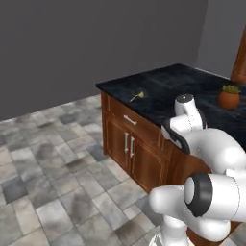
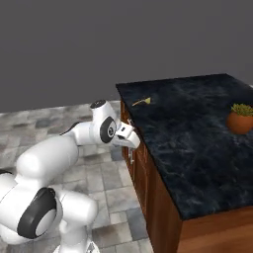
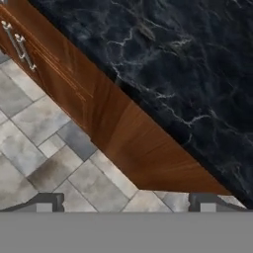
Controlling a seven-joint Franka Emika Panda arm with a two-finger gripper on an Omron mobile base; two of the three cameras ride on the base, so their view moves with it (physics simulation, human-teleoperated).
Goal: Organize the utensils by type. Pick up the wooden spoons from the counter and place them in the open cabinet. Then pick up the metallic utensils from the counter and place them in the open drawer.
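My pincer (image 3: pixel 126 200) stands wide, both dark tips far apart at the bottom of my hand view, with nothing between them. It looks down past the counter's edge: below it lie grey floor tiles (image 3: pixel 44 163) and the brown wooden cabinet front (image 3: pixel 123 128), with two metal door handles (image 3: pixel 17 43) near the top left of that view. In the right base view my hand (image 2: pixel 126 136) hangs just outside the counter's long front edge, near its far corner, over the cabinets; in the left base view my own white arm (image 1: pixel 211 153) covers much of the near counter and the cabinet fronts below it.

On the black marble counter (image 2: pixel 197 148) a potted plant in an orange pot (image 2: pixel 240 119) stands toward the right edge, cut off by the frame in the right base view.

Farther off, close to the far left corner of the counter, lies one small pale yellowish utensil (image 2: pixel 142 102), well apart from my pincer. It is too small for me to tell wood from metal, or its type. Its long axis runs roughly along the counter's far edge, the broader end toward the right and the thin handle toward the left corner. It shows the same in the left base view (image 1: pixel 137 96). A drawer front with a metal handle (image 1: pixel 129 119) sits below that corner; I cannot tell whether it is open.
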